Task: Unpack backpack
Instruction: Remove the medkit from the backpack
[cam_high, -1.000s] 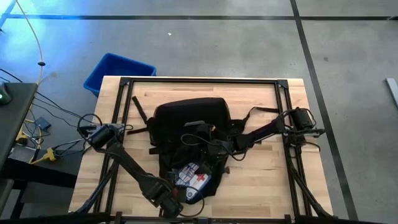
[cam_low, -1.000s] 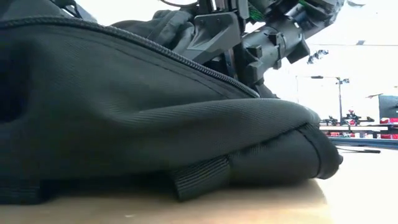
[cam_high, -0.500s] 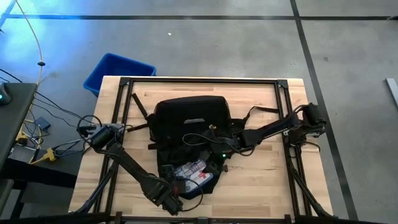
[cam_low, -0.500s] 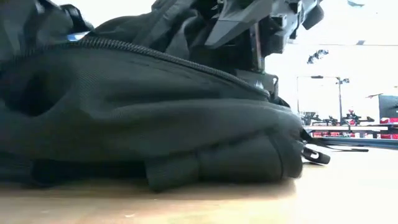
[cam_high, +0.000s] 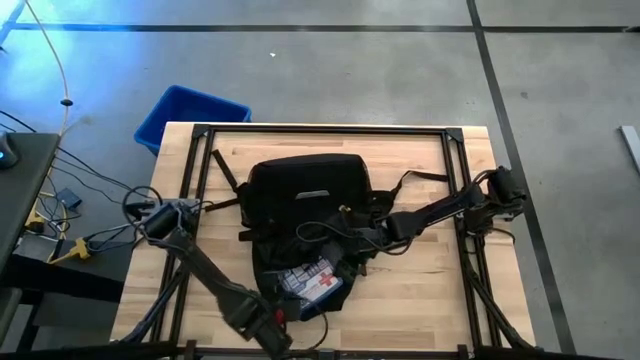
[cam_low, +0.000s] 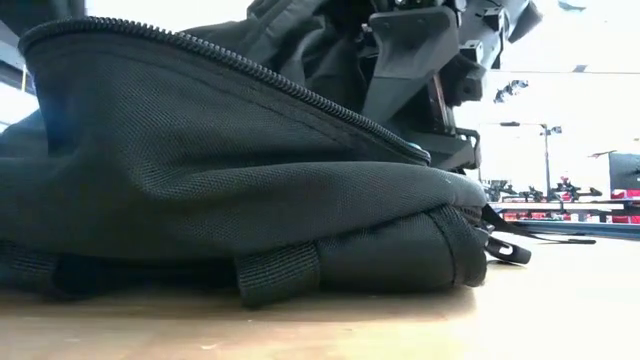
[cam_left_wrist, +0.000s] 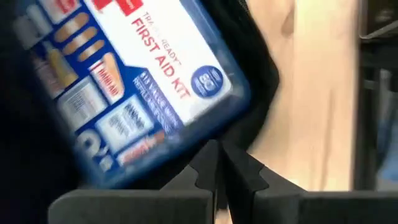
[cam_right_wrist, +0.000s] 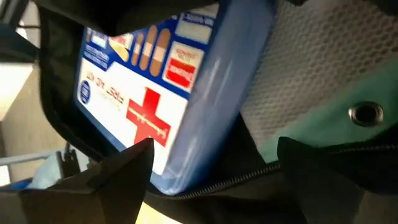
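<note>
- At the centre of the wooden table (cam_high: 420, 290), the backpack (cam_high: 305, 200) is being seen lying flat in the high view, its opened mouth turned toward 6 o'clock and its black straps (cam_high: 228, 180) trailing out toward 9 and 3 o'clock.
- Inside the opened mouth, a blue first aid kit (cam_high: 312, 282) with a red cross on its white label is being shown, part of it covered by the black fabric.
- The left gripper (cam_high: 283, 318) is being held at the 6 o'clock edge of the backpack; its fingers (cam_left_wrist: 239, 167) are being pressed together with no gap in the left wrist view, just beside the corner of the first aid kit (cam_left_wrist: 143, 87), and whether anything is being pinched between them cannot be told.
- The right gripper (cam_high: 345, 262) is being reached in from 3 o'clock to the backpack's mouth; its fingers (cam_right_wrist: 112, 171) are being kept spread wide, with the edge of the first aid kit (cam_right_wrist: 180, 93) and a run of zipper showing between them, and nothing is being gripped.
- From table height, the backpack (cam_low: 220, 190) is being seen filling most of the view, its zipper line running along the raised upper edge.
- A blue bin (cam_high: 190, 115) is being seen on the floor beyond the table's 11 o'clock corner.
</note>
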